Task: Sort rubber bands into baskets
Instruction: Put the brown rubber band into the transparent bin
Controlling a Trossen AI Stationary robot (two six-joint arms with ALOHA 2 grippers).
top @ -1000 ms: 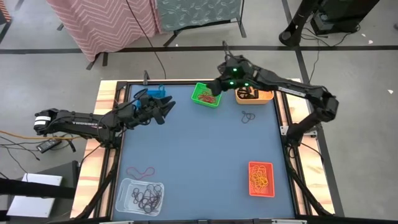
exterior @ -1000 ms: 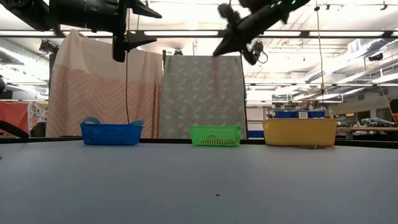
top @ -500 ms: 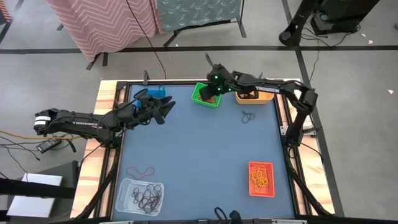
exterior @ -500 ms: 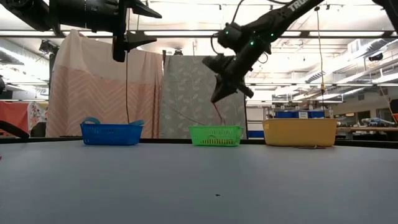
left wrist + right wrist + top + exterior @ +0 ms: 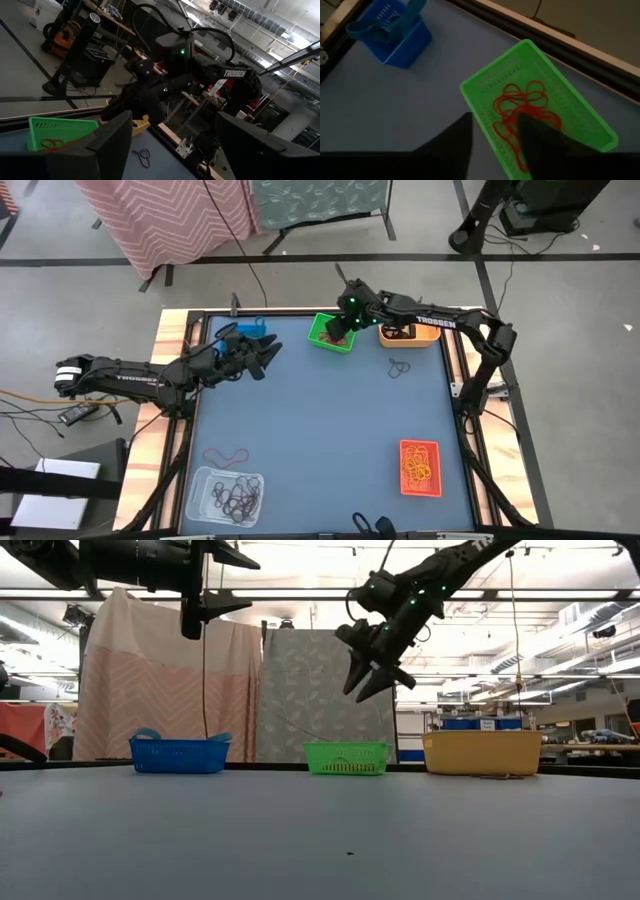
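Right hand [image 5: 372, 678] poised above the green basket [image 5: 331, 333], fingers spread, nothing visibly pinched between them. Red rubber bands [image 5: 525, 112] lying in a tangle inside that basket. Release looks done, judging by the parted fingers; best to lift straight up clear of the rim before swinging away, so no loop snags on a fingertip and drags out. Next likely target: the dark band [image 5: 400, 368] loose on the counter [image 5: 320, 430] near the yellow-orange basket [image 5: 410, 334]. Approach from above, pinch one strand only. Left hand [image 5: 262, 350] idle beside the blue basket [image 5: 240, 331], fingers spread wide, empty. One more loose band [image 5: 226, 455] near the clear basket [image 5: 226, 495].
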